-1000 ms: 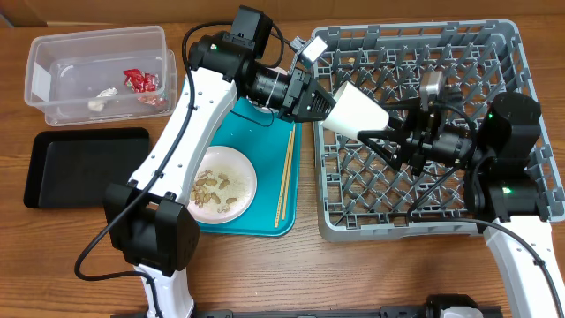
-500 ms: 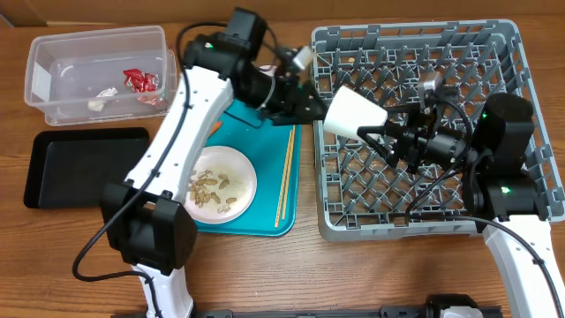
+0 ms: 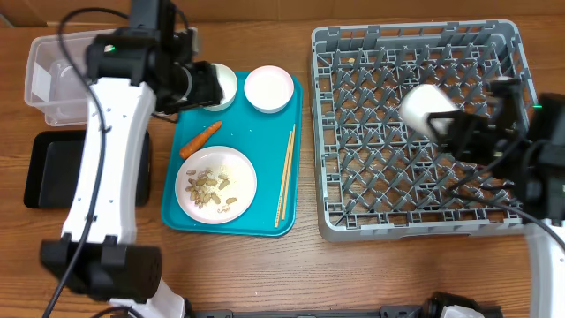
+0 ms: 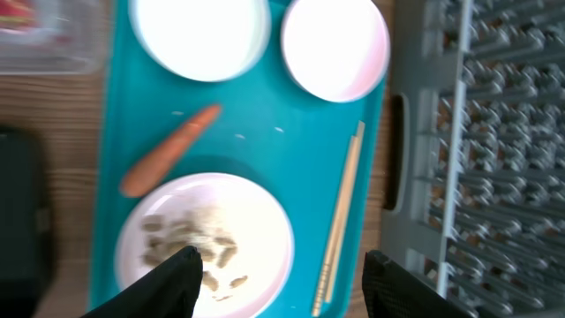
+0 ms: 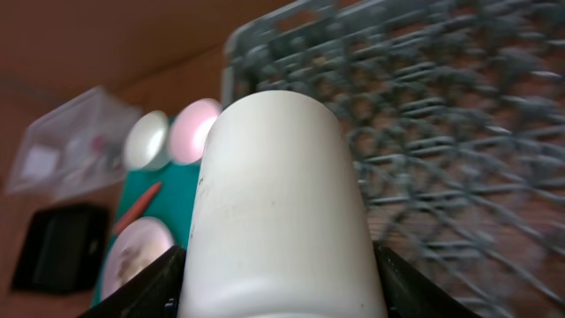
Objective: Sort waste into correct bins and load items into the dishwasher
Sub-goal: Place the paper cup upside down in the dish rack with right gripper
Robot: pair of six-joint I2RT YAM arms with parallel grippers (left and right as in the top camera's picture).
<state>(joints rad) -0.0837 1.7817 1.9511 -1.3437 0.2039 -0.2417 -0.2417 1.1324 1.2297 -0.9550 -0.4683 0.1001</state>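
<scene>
My right gripper [image 3: 461, 134] is shut on the white cup [image 3: 426, 106] and holds it on its side above the grey dishwasher rack [image 3: 353, 223]. In the right wrist view the cup [image 5: 281, 194] fills the gap between both fingers [image 5: 141, 291]. My left gripper [image 3: 201, 87] hangs open and empty over the teal tray [image 3: 265, 141], beside one white bowl [image 3: 219, 87]; a second bowl [image 3: 268, 88] sits next to it. In the left wrist view its open fingertips [image 4: 181, 278] frame the plate [image 4: 207, 238] of tan scraps. The carrot [image 3: 201, 139] and chopsticks [image 3: 284, 177] lie on the tray.
The clear tub [image 3: 53, 75] stands at the back left, partly hidden by my left arm. The black tray [image 3: 48, 168] lies in front of it. The rack's left wall [image 4: 415, 150] runs close along the teal tray's right edge.
My left gripper opened, let go of the cup and swung back left over the tray. My right gripper carried the cup rightward over the rack.
</scene>
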